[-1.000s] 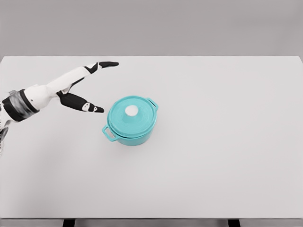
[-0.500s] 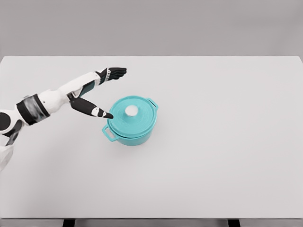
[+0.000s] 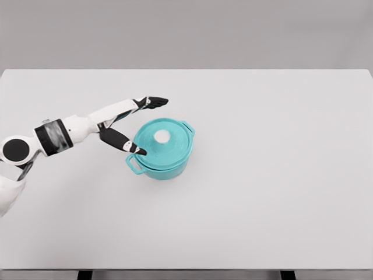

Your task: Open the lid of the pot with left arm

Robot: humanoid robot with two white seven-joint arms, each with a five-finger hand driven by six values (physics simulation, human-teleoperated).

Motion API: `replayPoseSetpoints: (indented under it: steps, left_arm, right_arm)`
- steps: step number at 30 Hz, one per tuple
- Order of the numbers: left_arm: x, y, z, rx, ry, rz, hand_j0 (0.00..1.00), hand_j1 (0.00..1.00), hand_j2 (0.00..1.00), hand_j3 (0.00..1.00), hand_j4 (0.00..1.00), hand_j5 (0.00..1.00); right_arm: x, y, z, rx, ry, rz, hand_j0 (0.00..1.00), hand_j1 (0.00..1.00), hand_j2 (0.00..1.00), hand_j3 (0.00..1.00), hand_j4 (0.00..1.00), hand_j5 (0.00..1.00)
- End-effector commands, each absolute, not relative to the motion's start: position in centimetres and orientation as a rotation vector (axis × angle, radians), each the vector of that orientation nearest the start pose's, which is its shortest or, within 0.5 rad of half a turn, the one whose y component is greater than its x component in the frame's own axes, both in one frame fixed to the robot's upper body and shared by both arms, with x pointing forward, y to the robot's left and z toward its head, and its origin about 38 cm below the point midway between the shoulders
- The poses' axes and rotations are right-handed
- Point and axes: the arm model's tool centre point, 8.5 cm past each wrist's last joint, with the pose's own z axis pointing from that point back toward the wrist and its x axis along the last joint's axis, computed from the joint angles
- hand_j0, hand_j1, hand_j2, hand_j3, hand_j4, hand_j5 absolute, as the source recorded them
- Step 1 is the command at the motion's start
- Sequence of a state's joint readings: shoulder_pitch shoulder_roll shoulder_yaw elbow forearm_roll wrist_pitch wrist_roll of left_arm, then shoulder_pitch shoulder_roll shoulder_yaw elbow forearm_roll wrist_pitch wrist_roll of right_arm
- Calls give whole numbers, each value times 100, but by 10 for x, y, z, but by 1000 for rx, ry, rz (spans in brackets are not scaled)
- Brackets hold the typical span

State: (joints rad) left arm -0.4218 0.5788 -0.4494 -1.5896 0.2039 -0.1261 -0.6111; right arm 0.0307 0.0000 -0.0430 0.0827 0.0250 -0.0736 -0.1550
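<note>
Teal and round, the pot (image 3: 162, 149) sits on the white table (image 3: 262, 175), a bit left of the middle, with its lid (image 3: 161, 142) on and a white knob (image 3: 162, 136) on top. The left hand (image 3: 131, 125) has come closer than before; now its thumb tip is over the lid's left edge. Its fingers are spread wide and hold nothing. I cannot tell if the thumb touches. Lots of bare table lies on the right and in front.

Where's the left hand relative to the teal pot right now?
In the head view, the white-and-black left hand sits at the left side of the teal lidded pot on the white table, fingers spread, thumb tip by the lid's left edge, short of the white knob.
</note>
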Motion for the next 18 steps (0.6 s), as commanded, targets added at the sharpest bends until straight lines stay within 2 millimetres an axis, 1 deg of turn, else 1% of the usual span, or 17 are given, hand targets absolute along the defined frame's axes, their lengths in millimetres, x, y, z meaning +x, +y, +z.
replayPoseSetpoints:
  steps: [1,2,6,18]
  left_arm:
    - [415,228,186,-290,-1573,-1276,92,92,92,92,92,92]
    - [415,227,187,-292,-1575,-1276,91,91,91,91,91,91]
    - [414,225,189,-306,-1589,-1266,80,80,80,80,80,80]
    - [410,219,187,-311,-1596,-1282,79,79,79,79,79,79]
  right_arm:
    - [-41,-283,-257,-240,41,-17,100,100,100,100,100,100]
    - [-41,-283,-257,-240,41,-17,100,100,100,100,100,100]
    - [-41,-283,-257,-240,41,-17,100,100,100,100,100,100]
    - [-41,-283,-257,-240,41,-17,100,100,100,100,100,100]
